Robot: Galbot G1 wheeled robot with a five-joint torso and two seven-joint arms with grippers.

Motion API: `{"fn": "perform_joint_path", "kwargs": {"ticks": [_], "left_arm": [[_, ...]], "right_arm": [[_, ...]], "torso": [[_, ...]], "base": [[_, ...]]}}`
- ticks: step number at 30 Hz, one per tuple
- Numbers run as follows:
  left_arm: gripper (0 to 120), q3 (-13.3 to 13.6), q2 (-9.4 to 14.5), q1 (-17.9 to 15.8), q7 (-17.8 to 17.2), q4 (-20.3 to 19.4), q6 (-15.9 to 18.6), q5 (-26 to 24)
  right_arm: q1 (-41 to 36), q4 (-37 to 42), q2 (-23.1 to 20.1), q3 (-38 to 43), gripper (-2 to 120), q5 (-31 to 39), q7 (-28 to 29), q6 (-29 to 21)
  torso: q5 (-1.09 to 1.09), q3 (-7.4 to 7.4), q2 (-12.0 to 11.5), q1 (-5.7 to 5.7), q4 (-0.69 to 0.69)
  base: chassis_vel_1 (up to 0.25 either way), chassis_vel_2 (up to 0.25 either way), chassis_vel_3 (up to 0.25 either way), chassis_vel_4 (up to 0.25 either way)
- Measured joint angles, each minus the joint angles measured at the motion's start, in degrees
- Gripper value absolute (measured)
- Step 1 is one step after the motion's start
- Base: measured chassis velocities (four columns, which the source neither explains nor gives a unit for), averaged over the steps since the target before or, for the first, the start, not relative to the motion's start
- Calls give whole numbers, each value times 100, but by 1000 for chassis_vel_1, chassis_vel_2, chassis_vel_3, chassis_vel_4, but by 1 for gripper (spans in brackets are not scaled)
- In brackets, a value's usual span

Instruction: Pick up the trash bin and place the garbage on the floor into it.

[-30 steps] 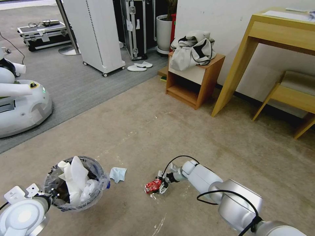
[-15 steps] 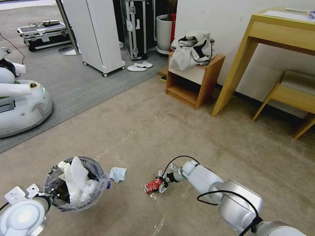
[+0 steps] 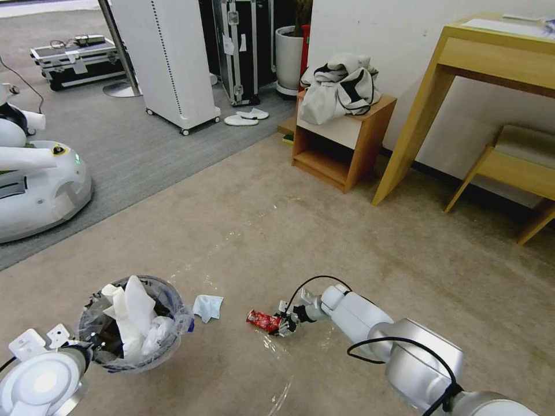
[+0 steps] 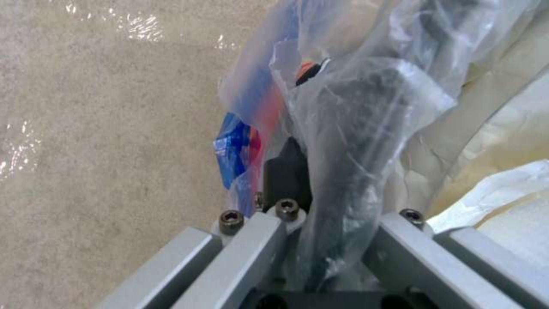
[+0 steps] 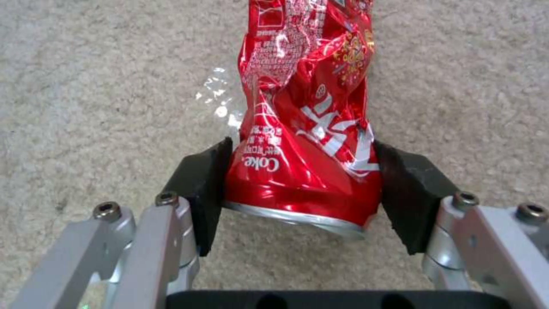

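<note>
Pads of your right gripper (image 5: 303,184) press against both sides of the crushed red soda can (image 5: 306,128), so it is clenched on the can near its silver end; the crumpled printed end sticks out past the fingertips (image 5: 200,189). From the head view you see that same right gripper (image 3: 284,323) low over the beige floor (image 3: 347,242), with the can (image 3: 261,320) pointing from it toward the trash bin (image 3: 136,323).

Your left gripper (image 4: 320,214) is closed on the trash bin's rim: one black finger sits outside the wall and the other is wrapped in the clear liner bag (image 4: 366,98), whose blue edge (image 4: 231,146) bunches just beside the outer finger. In the head view the left gripper (image 3: 87,346) grips the bin on its left side.

Crumpled white papers (image 3: 132,315) stand up out of the bin. A light-blue cloth (image 3: 207,306) lies on the floor just beside the bin, between it and the can. The can is near the bin but clearly apart from it, on the far side of the cloth. Whether the can touches the floor, you cannot tell.
</note>
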Motion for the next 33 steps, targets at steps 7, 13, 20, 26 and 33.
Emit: {"fn": "perform_joint_path", "kwargs": {"ticks": [7, 13, 20, 26, 33], "left_arm": [[0, 22, 19, -19, 0, 20, -9, 18], [0, 24, 47, -26, 0, 20, -17, 18], [0, 33, 39, -30, -9, 9, -23, 10], [0, 23, 84, -34, -63, -68, -25, -62], [0, 17, 145, -91, -170, -121, -26, -204]], "right_arm": [[6, 29, -31, -1, 56, 8, 17, 0], [16, 51, -70, -7, 56, 6, 60, 13], [20, 297, -211, 10, 56, 189, 152, 145], [52, 859, -513, 33, 56, 532, 164, 285], [103, 1661, -898, 240, 56, 834, 84, 1013]], "torso": [[0, 0, 0, 0, 0], [0, 0, 0, 0, 0], [1, 0, 0, 0, 0], [0, 0, 0, 0, 0], [1, 1, 0, 0, 0]], "base": [[0, 0, 0, 0], [0, 0, 0, 0], [0, 0, 0, 0], [0, 0, 0, 0], [0, 0, 0, 0]]}}
